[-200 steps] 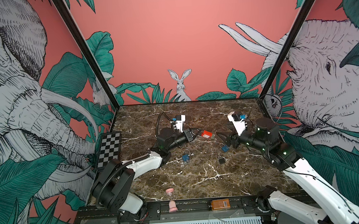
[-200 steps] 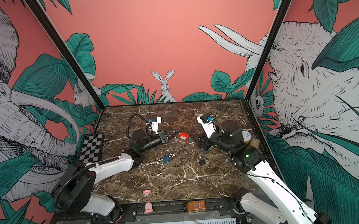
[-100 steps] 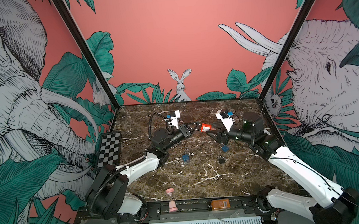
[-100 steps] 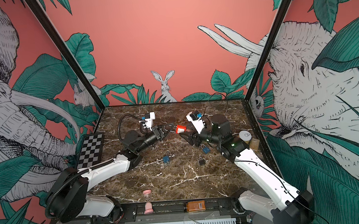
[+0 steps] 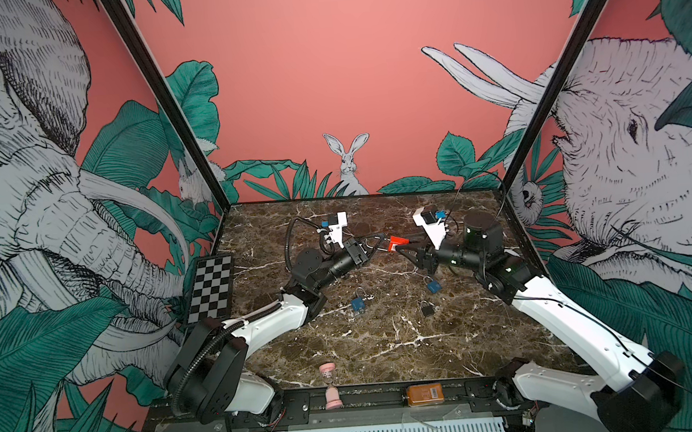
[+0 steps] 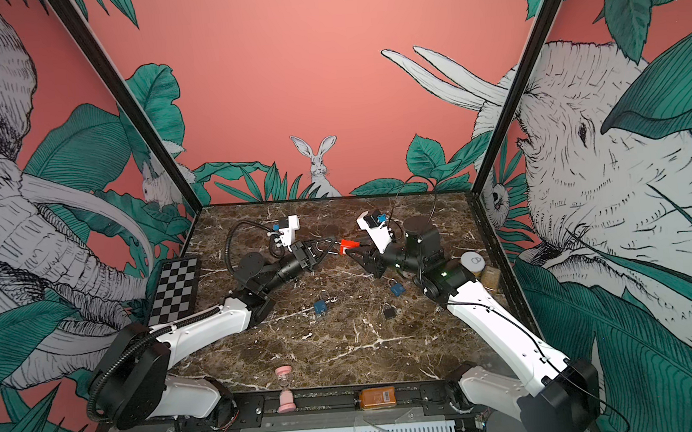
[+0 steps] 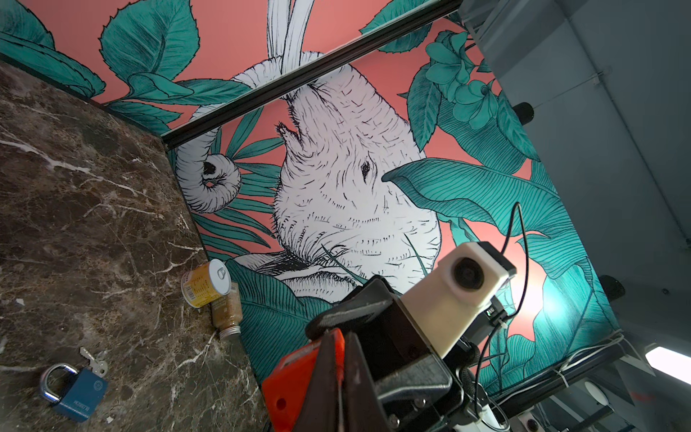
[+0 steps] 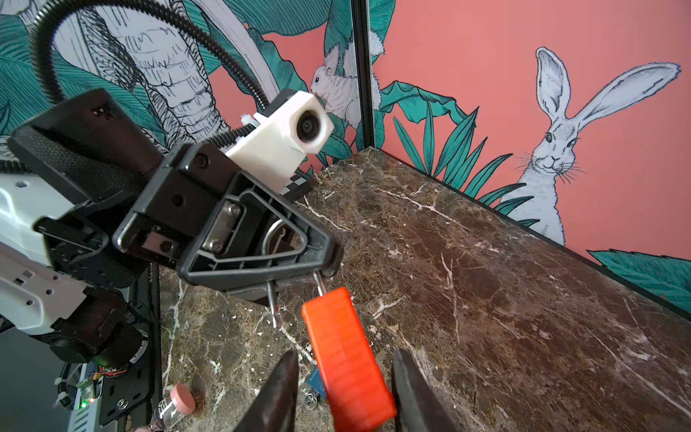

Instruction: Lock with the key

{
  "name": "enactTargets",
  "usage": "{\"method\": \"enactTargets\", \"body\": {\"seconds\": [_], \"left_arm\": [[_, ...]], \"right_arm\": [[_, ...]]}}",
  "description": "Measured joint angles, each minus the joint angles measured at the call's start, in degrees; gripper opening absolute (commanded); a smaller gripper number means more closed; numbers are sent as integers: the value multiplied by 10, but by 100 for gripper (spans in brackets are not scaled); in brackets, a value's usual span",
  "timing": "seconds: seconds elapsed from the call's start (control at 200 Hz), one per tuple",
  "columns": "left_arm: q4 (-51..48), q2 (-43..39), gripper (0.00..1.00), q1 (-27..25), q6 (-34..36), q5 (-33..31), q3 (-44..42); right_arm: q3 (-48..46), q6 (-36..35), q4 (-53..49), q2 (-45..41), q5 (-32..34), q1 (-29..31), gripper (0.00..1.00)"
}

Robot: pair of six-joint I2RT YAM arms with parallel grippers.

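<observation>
Left gripper [image 5: 379, 241] clamps the red padlock [image 5: 398, 241] shackle at frame centre; right gripper [image 8: 346, 357] fingers straddle its body, unclosed.

Centre frame, raised off table [image 6: 345, 350]: left gripper [image 6: 330, 244] closed on shackle of red padlock [image 6: 348, 246]. Right gripper [image 6: 358, 253] at body end, grip unclear. Lying on marble below: left blue padlock [image 6: 320, 307], right blue padlock [image 6: 397, 288], black padlock [image 6: 389, 312]. Checkerboard [image 6: 176, 289] at left edge. Can [image 6: 473, 261] and jar [image 6: 490, 275] at right edge. Hourglass [image 6: 285, 390] at front rail.
</observation>
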Motion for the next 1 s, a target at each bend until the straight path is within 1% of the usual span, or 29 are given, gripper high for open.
{"method": "enactTargets", "body": {"seconds": [0.19,0.245,0.395,0.58,0.69,0.775,0.81,1.0], "left_arm": [[10,0,0,0,-8,2,0],[12,0,0,0,-9,3,0],[19,1,0,0,-12,3,0],[23,3,0,1,-12,3,0],[29,9,0,2,-14,4,0],[35,13,0,4,-19,9,0],[37,13,0,4,-19,9,0],[42,14,0,3,-6,16,0]], "right_arm": [[0,14,15,6,-19,-3,36],[0,19,19,7,-23,-4,33],[0,31,30,7,-38,-8,32],[-9,65,65,19,-78,-20,31],[-24,97,101,27,-111,-33,21],[-38,124,129,30,-141,-43,7],[-42,134,139,31,-151,-46,0],[-55,192,179,36,-191,-63,0]]}}
